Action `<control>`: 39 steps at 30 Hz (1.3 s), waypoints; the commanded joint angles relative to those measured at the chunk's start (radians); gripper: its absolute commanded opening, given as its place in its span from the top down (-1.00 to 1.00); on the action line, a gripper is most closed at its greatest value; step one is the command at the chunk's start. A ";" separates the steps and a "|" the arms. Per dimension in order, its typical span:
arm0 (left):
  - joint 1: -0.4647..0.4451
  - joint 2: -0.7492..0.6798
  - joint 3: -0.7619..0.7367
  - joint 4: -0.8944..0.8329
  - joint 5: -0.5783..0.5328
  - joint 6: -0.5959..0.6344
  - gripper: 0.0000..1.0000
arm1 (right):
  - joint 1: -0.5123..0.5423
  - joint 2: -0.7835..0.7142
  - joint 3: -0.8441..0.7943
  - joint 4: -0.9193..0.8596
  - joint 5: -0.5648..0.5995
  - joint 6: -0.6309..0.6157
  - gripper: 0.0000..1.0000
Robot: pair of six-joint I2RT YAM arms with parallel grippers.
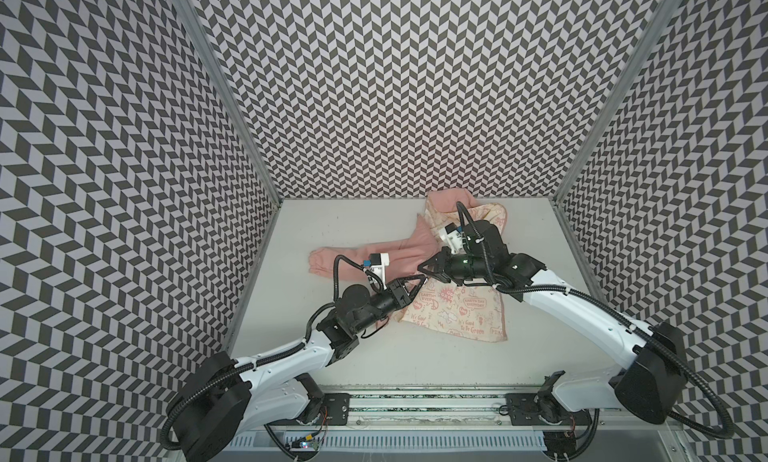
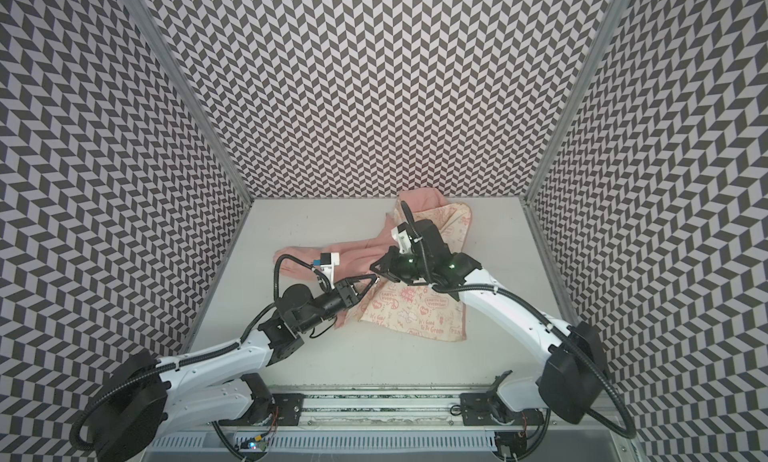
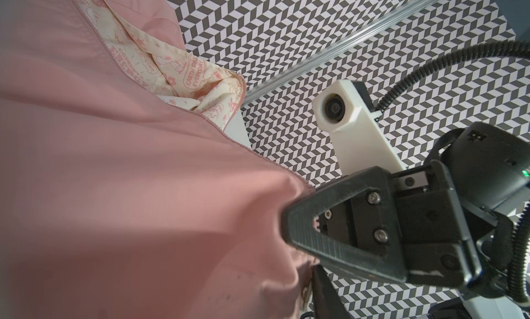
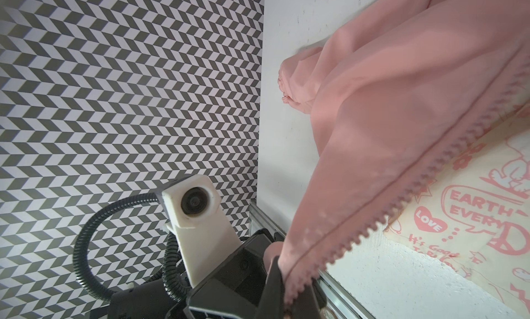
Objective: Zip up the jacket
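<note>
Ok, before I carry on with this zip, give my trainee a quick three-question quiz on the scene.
1. True or false: the jacket is already zipped shut.
2. Which faces up nearest the robot? A) cream printed lining B) pink shell C) dog graphic
3. What is the right gripper shut on?
Key: 1 false, it lies open. 2 A. 3 the jacket's pink edge by the zipper teeth.

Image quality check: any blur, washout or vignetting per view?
In both top views: even light, no glare, the lining print readable. Left wrist view: the jacket fills the near field, soft and smeared toward the frame edge. Right wrist view: the zipper teeth crisp, lining bright but not blown, the wall blurred in one corner.
</note>
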State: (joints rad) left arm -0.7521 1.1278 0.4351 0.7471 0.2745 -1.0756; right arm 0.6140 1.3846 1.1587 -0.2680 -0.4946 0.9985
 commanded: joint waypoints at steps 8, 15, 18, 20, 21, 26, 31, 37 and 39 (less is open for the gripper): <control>0.016 0.082 0.074 0.096 0.131 -0.016 0.49 | -0.040 -0.058 -0.023 -0.001 -0.034 -0.033 1.00; 0.015 0.152 0.099 0.156 0.191 -0.037 0.70 | -0.043 -0.053 -0.013 -0.003 -0.044 -0.040 1.00; 0.016 0.163 0.100 0.174 0.196 -0.045 0.73 | -0.049 -0.056 -0.013 -0.009 -0.047 -0.046 1.00; 0.015 0.160 0.096 0.168 0.191 -0.043 0.60 | -0.055 -0.062 -0.014 -0.017 -0.047 -0.050 1.00; 0.016 0.156 0.095 0.162 0.187 -0.041 0.50 | -0.057 -0.066 -0.014 -0.020 -0.048 -0.052 1.00; 0.016 0.140 0.087 0.128 0.166 -0.031 0.29 | -0.069 -0.083 -0.024 -0.031 -0.056 -0.058 1.00; 0.024 0.146 0.083 0.129 0.166 -0.037 0.26 | -0.076 -0.095 -0.036 -0.034 -0.066 -0.061 1.00; 0.040 0.144 0.072 0.153 0.174 -0.049 0.28 | -0.086 -0.111 -0.051 -0.036 -0.070 -0.061 1.00; 0.040 0.144 0.077 0.159 0.187 -0.045 0.32 | -0.088 -0.111 -0.053 -0.034 -0.073 -0.061 1.00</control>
State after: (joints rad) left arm -0.7200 1.2846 0.5068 0.8658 0.4450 -1.1206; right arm 0.5316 1.3079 1.1122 -0.3218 -0.5507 0.9424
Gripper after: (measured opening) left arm 0.345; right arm 0.048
